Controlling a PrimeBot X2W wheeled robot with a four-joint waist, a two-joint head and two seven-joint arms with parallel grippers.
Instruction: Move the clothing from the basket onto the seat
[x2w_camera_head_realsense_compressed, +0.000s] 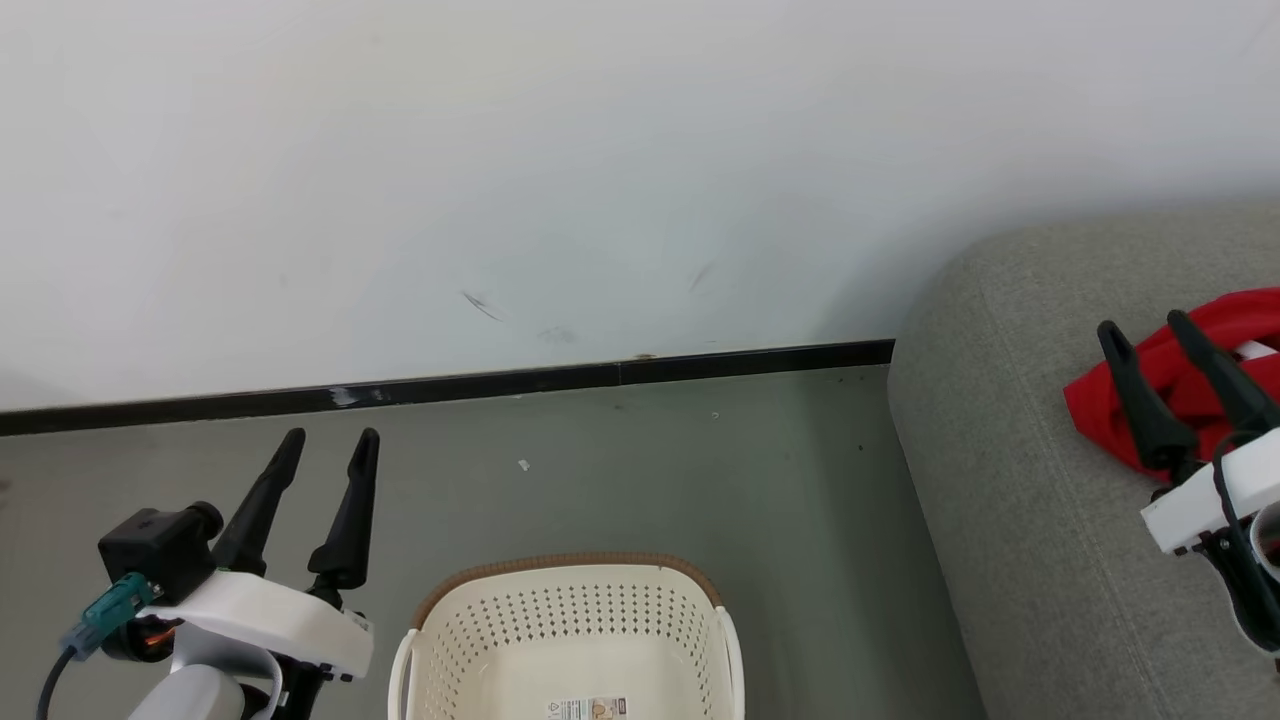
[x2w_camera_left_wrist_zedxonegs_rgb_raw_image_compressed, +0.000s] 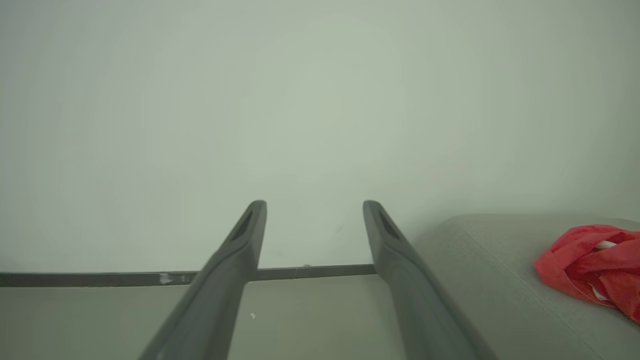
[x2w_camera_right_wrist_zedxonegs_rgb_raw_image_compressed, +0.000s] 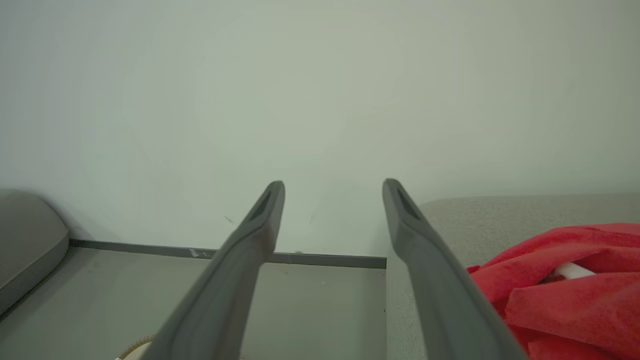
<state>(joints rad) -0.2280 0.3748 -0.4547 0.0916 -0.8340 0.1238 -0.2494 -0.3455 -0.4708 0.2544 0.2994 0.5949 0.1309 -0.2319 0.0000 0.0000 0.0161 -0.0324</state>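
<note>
The red clothing (x2w_camera_head_realsense_compressed: 1190, 385) lies crumpled on the grey seat (x2w_camera_head_realsense_compressed: 1020, 470) at the right; the wrist views show it too (x2w_camera_left_wrist_zedxonegs_rgb_raw_image_compressed: 590, 265) (x2w_camera_right_wrist_zedxonegs_rgb_raw_image_compressed: 565, 290). My right gripper (x2w_camera_head_realsense_compressed: 1145, 325) hovers open over the seat in front of the clothing, with nothing between its fingers (x2w_camera_right_wrist_zedxonegs_rgb_raw_image_compressed: 260, 220). The cream basket (x2w_camera_head_realsense_compressed: 570, 640) with a brown rim stands on the floor at bottom centre, its visible inside bare except for a label. My left gripper (x2w_camera_head_realsense_compressed: 330, 435) stands open above the floor, left of the basket, holding nothing.
A white wall (x2w_camera_head_realsense_compressed: 500, 180) with a black skirting strip (x2w_camera_head_realsense_compressed: 450, 385) runs behind the grey floor (x2w_camera_head_realsense_compressed: 780, 480). In the right wrist view, a grey padded edge (x2w_camera_right_wrist_zedxonegs_rgb_raw_image_compressed: 25, 240) shows at the far left. Small specks lie on the floor.
</note>
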